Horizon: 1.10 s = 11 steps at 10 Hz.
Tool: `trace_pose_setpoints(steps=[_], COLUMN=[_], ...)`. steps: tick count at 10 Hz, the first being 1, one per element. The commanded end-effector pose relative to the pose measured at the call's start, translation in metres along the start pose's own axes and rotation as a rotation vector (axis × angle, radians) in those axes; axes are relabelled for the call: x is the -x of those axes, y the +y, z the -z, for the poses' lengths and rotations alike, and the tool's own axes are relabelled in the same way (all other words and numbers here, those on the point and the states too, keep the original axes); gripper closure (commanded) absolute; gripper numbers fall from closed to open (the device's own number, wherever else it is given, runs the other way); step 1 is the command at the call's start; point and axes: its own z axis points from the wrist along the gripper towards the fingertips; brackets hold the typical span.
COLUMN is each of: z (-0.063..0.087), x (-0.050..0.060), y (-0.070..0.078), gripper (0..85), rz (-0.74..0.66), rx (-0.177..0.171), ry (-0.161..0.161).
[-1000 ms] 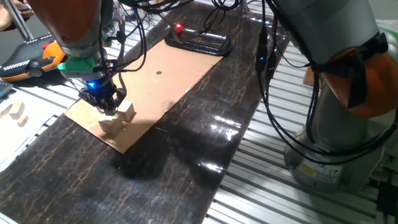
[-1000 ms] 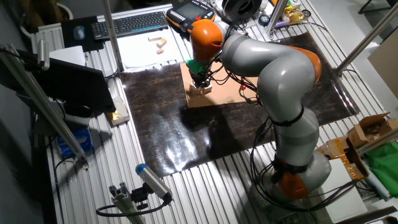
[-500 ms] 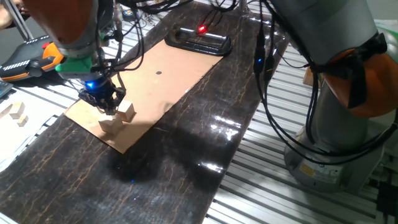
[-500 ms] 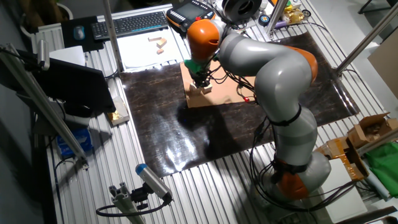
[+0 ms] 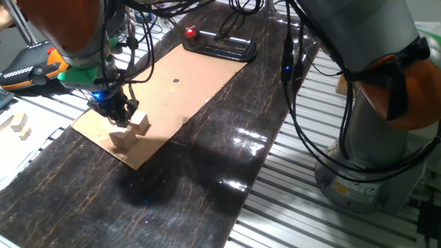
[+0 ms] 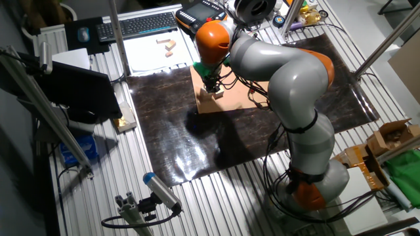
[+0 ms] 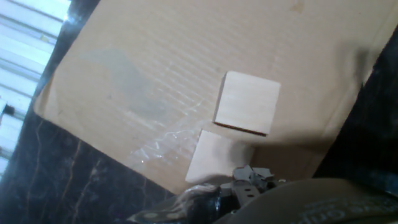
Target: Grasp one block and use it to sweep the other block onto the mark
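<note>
A glossy dark marbled mat (image 5: 207,179) covers the slatted aluminium table (image 6: 216,196)

Two pale wooden blocks, one block (image 7: 247,102) and the other block (image 7: 216,158), lie just beside each other near one corner of a cardboard sheet (image 5: 186,89). A tiny black mark (image 5: 176,79) sits well apart, mid-sheet.

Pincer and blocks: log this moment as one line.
pincer: over near block, closure unclear | far block: beside it on cardboard | mark: uncovered
</note>
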Motion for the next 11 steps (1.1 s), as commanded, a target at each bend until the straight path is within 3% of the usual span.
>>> trace_pose_setpoints(steps=[1,3,4,5,6,7,9,11], z=[-0.001,-0.002,-0.002,-0.004,-0.005,-0.007,-0.01,-0.015], x=[-0.001,-0.002,-0.002,-0.003,-0.003,-0.003,-0.003,-0.003], y=[0.003,0.004,0.005,0.007,0.008,0.01,0.013,0.015], gripper=[84.3,84.3,71.3,48.3,32.0,21.0,4.0,0.0], rz=[0.0,0.004,0.015,0.009,-0.004,-0.025,-0.055,-0.064], rx=[-0.001,0.004,0.008,0.016,0.023,0.029,0.024,0.022], ry=[0.01,0.024,0.025,0.021,0.018,0.01,-0.009,-0.015])
